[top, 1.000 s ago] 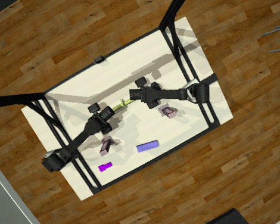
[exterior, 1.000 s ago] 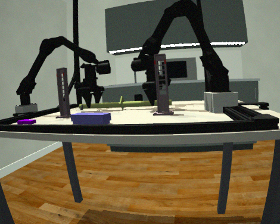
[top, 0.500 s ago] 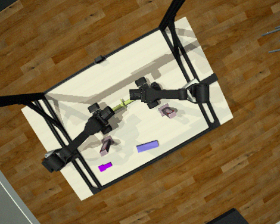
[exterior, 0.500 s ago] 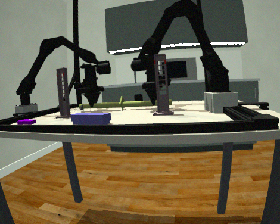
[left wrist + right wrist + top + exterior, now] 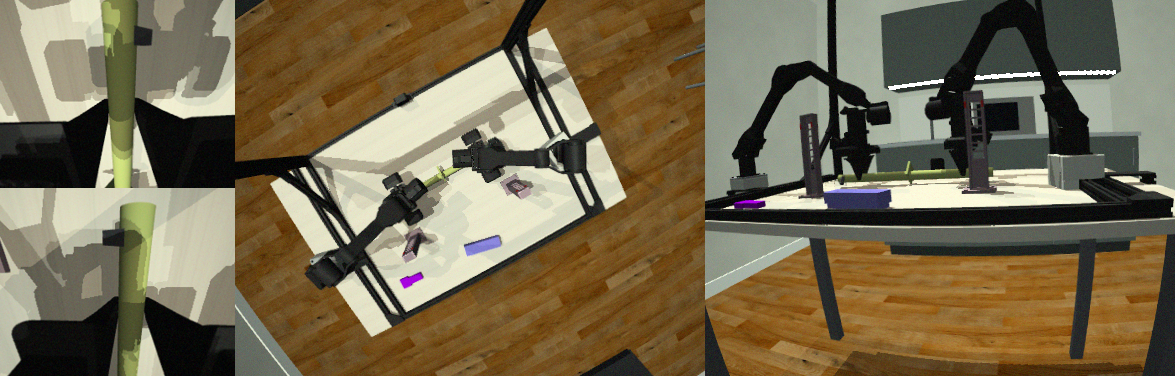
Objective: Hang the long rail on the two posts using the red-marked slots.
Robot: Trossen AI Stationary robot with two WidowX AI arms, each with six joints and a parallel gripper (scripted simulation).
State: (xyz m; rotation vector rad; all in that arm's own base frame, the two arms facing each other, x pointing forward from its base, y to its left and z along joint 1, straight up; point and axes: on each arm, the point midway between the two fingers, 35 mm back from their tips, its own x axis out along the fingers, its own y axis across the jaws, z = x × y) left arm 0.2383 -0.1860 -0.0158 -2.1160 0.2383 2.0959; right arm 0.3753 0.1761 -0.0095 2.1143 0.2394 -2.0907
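Observation:
The yellow-green long rail (image 5: 433, 180) (image 5: 890, 176) (image 5: 121, 75) (image 5: 133, 280) lies low along the table, with a crosspiece at its middle. A dark hook (image 5: 143, 36) sticks out near one end, and another hook (image 5: 113, 237) near the other. My left gripper (image 5: 963, 172) (image 5: 121, 102) is shut on the rail on the right side of the top and exterior views. My right gripper (image 5: 859, 177) (image 5: 131, 300) is shut on it on the left side. Two upright mauve slotted posts, one (image 5: 411, 246) (image 5: 811, 160) at left and one (image 5: 518, 187) (image 5: 978, 150) at right, have red marks near their tops.
A blue block (image 5: 482, 245) (image 5: 857, 198) lies near the table's front edge. A small purple piece (image 5: 411, 280) (image 5: 750, 204) lies at the front left. Black frame bars (image 5: 495, 265) border the table (image 5: 355, 137). The right-hand post stands close beside my left arm.

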